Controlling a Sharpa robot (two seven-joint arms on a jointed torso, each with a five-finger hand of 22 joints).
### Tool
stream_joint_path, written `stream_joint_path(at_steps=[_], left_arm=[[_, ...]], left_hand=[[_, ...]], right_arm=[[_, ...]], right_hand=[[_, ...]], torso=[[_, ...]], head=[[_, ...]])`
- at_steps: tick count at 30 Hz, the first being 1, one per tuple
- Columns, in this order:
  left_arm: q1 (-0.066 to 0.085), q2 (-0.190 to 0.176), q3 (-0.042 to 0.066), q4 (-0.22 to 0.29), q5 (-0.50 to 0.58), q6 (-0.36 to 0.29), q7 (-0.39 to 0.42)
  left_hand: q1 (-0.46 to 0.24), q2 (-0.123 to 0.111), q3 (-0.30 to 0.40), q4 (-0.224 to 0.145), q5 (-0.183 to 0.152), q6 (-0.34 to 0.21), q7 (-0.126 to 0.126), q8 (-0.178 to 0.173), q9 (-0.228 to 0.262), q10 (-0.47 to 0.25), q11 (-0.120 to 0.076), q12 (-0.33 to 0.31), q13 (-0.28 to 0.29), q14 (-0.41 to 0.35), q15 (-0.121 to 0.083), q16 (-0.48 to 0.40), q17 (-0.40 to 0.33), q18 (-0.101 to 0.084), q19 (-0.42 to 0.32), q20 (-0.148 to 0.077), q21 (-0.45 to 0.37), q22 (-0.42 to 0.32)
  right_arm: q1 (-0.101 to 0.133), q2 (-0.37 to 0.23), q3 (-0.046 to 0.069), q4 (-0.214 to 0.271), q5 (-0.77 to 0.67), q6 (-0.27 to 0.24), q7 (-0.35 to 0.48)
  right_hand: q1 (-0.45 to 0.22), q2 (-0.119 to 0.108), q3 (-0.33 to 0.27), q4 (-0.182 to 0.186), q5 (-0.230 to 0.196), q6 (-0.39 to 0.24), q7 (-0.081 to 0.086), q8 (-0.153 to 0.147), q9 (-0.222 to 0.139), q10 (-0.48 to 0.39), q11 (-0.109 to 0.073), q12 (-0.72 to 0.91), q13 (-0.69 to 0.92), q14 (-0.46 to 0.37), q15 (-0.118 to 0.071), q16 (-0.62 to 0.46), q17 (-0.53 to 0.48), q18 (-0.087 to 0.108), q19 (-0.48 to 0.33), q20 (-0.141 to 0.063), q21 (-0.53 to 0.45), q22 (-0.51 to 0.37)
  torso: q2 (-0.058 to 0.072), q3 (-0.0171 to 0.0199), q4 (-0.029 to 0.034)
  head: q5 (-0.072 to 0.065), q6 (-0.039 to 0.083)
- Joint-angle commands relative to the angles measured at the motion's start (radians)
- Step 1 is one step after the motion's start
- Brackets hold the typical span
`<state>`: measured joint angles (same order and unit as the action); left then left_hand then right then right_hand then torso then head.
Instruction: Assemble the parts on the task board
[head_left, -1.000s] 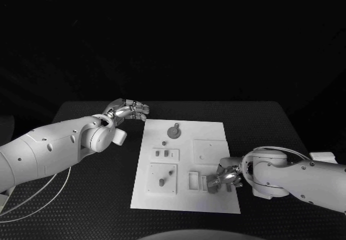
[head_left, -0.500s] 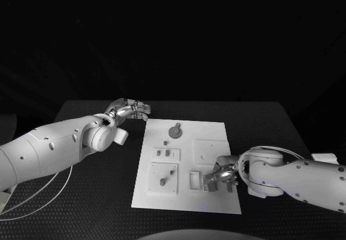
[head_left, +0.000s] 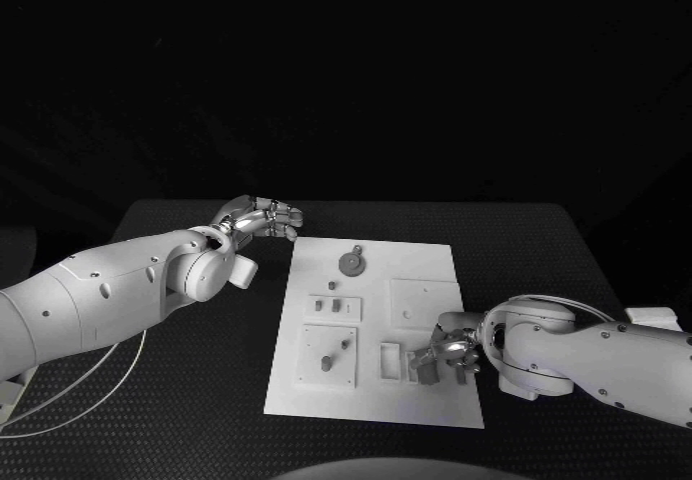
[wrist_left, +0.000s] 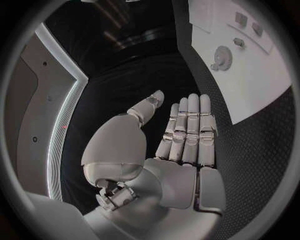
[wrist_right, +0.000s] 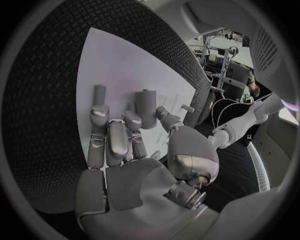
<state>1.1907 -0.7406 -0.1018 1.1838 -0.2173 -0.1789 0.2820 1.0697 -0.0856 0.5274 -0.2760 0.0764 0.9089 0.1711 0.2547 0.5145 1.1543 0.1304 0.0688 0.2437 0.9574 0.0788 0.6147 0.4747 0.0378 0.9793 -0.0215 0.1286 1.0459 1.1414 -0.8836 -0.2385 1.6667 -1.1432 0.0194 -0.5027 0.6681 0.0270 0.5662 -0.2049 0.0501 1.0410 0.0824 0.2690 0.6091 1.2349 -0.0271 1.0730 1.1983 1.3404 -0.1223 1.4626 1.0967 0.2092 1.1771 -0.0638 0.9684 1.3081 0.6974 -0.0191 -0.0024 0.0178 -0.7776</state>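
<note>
The white task board (head_left: 372, 392) lies in the middle of the black table. My right hand (head_left: 449, 357) hovers low over its near right part and pinches a small grey part (wrist_right: 145, 108) between thumb and fingers; the part (head_left: 423, 366) is at the board's surface beside a narrow slot (head_left: 389, 360). My left hand (head_left: 261, 218) is off the board's far left corner, over the table, fingers stretched out side by side (wrist_left: 187, 131) and holding nothing. A round gear-like part (head_left: 351, 263) lies at the far end of the board (wrist_left: 250, 75).
Small pieces (head_left: 333, 304) stand in the board's left middle, and a square plate with pegs (head_left: 327, 357) sits near its left front. A flat square plate with small holes is at the right middle. A thin cable (head_left: 87, 385) trails on the table under my left arm.
My right hand has shifted slightly left and back again over the near right of the board, still with the part. The left hand has stayed put.
</note>
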Motion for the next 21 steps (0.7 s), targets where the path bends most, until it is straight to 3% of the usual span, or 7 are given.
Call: stream_joint_path(at_steps=[1, 12, 21], left_arm=[[0.001, 0.001, 0.001, 0.003, 0.006, 0.011, 0.005], [0.001, 0.003, 0.000, 0.002, 0.006, 0.012, 0.003], [0.001, 0.005, 0.000, 0.002, 0.006, 0.014, 0.002]], left_hand=[[-0.010, 0.003, -0.005, 0.001, 0.001, -0.009, 0.000, 0.003, -0.001, -0.001, 0.000, 0.003, -0.001, 0.009, 0.000, -0.005, 0.002, 0.008, 0.005, 0.001, -0.006, 0.001], [-0.011, 0.003, -0.005, 0.001, 0.001, -0.009, 0.000, 0.004, -0.002, -0.001, 0.000, 0.003, -0.001, 0.010, 0.000, -0.006, 0.003, 0.008, 0.005, 0.001, -0.006, 0.001], [-0.010, 0.003, -0.005, 0.001, 0.001, -0.009, 0.000, 0.004, -0.002, -0.001, 0.000, 0.003, -0.001, 0.010, 0.000, -0.007, 0.004, 0.008, 0.005, 0.001, -0.007, 0.001]], right_arm=[[-0.002, -0.010, -0.003, 0.011, 0.040, -0.010, -0.011], [0.069, -0.009, -0.002, 0.032, 0.163, -0.051, -0.011], [0.073, 0.049, -0.002, 0.010, 0.215, -0.043, -0.015]], right_hand=[[0.048, 0.069, 0.083, -0.085, 0.007, 0.017, 0.000, 0.009, 0.004, 0.009, -0.001, 0.007, 0.001, 0.003, -0.004, 0.001, 0.003, 0.053, 0.000, 0.005, 0.004, 0.016], [0.042, 0.077, 0.089, -0.084, 0.007, 0.039, -0.008, 0.017, 0.005, 0.029, -0.008, 0.026, 0.011, 0.009, -0.009, 0.005, 0.013, 0.053, 0.003, 0.007, 0.009, 0.017], [0.019, 0.075, 0.087, -0.080, 0.007, 0.048, -0.011, 0.017, 0.004, 0.036, -0.011, 0.031, 0.014, 0.012, -0.012, 0.006, 0.016, 0.053, 0.005, 0.008, 0.010, 0.016]], torso=[[0.000, 0.0009, -0.0004], [0.000, 0.0003, -0.0008], [0.001, 0.0004, 0.0012]], head=[[0.001, 0.000], [0.003, 0.001], [0.001, -0.002]])
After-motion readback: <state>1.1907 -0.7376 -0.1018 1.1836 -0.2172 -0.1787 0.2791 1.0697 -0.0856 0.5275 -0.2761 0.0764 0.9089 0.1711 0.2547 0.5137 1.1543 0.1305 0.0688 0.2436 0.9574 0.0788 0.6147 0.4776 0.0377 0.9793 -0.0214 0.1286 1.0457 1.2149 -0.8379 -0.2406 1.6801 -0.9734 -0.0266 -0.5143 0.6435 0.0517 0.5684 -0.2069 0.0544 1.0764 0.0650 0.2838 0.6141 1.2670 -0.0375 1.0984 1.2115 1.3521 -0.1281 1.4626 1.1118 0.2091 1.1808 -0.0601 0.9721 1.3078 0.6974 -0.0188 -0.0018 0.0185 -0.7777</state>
